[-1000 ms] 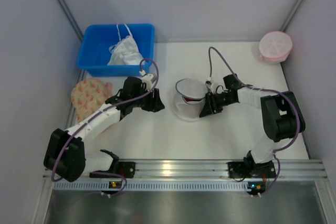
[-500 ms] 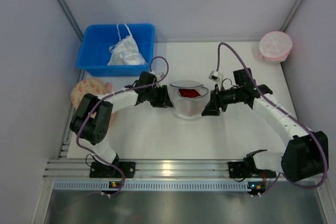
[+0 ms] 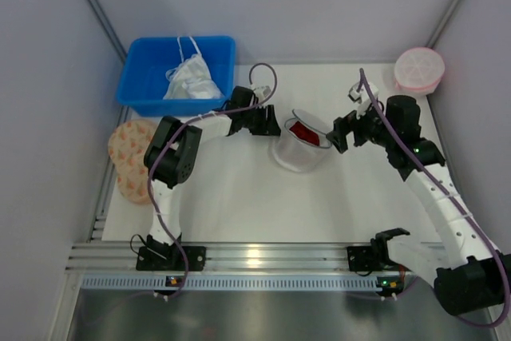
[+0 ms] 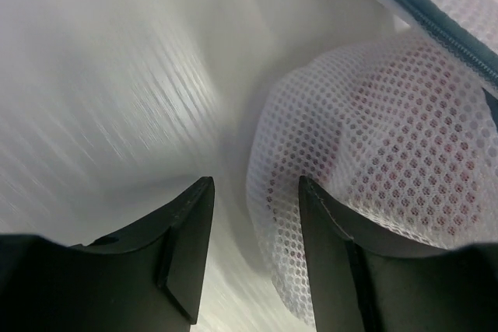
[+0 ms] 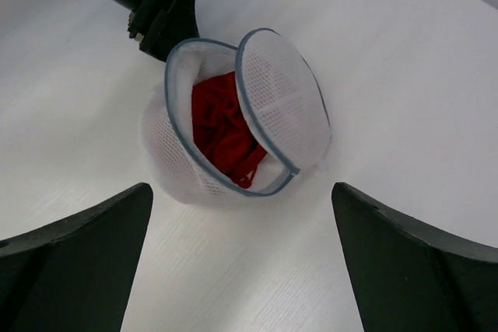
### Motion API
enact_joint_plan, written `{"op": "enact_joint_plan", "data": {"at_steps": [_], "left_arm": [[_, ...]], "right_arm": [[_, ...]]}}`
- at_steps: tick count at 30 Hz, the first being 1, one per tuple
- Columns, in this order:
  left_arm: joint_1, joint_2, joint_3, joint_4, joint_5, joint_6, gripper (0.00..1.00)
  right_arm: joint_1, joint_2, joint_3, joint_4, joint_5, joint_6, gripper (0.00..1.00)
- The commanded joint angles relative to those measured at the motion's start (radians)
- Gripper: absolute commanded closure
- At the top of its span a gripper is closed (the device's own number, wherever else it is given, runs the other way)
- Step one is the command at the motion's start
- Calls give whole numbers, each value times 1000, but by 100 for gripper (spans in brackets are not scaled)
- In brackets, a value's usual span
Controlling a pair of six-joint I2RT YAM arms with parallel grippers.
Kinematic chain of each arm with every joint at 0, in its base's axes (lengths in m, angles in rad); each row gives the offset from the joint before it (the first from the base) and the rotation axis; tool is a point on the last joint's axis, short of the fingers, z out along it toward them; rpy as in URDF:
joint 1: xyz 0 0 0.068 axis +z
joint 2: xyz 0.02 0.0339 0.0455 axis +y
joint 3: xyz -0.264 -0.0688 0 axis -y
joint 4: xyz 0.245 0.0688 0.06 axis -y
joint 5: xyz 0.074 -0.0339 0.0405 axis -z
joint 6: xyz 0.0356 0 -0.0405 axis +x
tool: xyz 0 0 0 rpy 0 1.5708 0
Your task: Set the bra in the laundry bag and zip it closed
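The laundry bag (image 3: pixel 297 156) is a white mesh pouch with a grey-blue zip rim. It sits mid-table with its mouth gaping and its round flap (image 5: pixel 284 99) raised. The dark-red bra (image 3: pixel 303 132) is bunched inside it (image 5: pixel 222 126). My left gripper (image 3: pixel 271 125) is at the bag's left side. In the left wrist view its jaws (image 4: pixel 255 184) stand apart, with the edge of the bag's mesh (image 4: pixel 373 138) against the right finger. My right gripper (image 3: pixel 337 136) hangs just right of the bag, open wide (image 5: pixel 241 188), holding nothing.
A blue bin (image 3: pixel 140 85) at the back left holds a white garment (image 3: pixel 192 79). A beige patterned disc (image 3: pixel 134 153) lies at the left table edge. A pink round mesh bag (image 3: pixel 418 69) sits in the back right corner. Grey walls close in three sides.
The right gripper has opened wide and drawn back to the right of the bag. The left arm has swung round to the bag's far-left side. The bag has shifted slightly right.
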Motion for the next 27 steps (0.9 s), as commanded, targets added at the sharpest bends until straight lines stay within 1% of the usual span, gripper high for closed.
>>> {"op": "enact_joint_plan", "data": {"at_steps": [1,4,6,7,8,9,11,12,13,14,15,16,18,20,21,24,27], "left_arm": [[4,27,128,46,-66,167,46],[10,-1,173,46,-149,290,41],[20,-42,173,44,-159,337,38],[27,-62,164,44,-157,377,37],[30,-98,143,34,-154,393,36],[35,-120,132,20,-139,410,35],[47,-178,116,-6,-117,462,35],[50,-200,116,-59,-96,476,34],[52,-223,118,-74,-78,482,34],[52,-261,122,-92,-43,480,34],[52,-281,133,-109,11,451,34],[50,-301,136,-111,39,436,34],[43,-330,165,-120,71,335,34],[4,-323,208,-205,29,316,34],[-37,-314,234,-241,-1,303,34],[-94,-280,283,-279,-44,252,31],[-121,-234,334,-298,-102,230,29]], "right_arm": [[-62,-11,-28,112,46,13,1],[-106,69,5,67,-31,25,1],[-155,157,30,52,-107,41,1],[-175,191,39,29,-141,44,2],[-210,257,54,26,-196,61,8],[-224,292,62,21,-216,79,10],[-272,377,70,47,-276,134,14],[-302,395,67,72,-302,159,15],[-315,411,59,96,-316,177,17],[-327,431,44,157,-327,206,18],[-345,440,36,181,-328,208,19],[-350,449,31,205,-324,251,20],[-361,475,11,262,-324,309,22],[-366,503,-16,312,-322,372,23],[-370,511,-25,325,-321,390,24],[-375,537,-58,362,-328,450,26],[-378,553,-84,379,-333,483,27]]}}
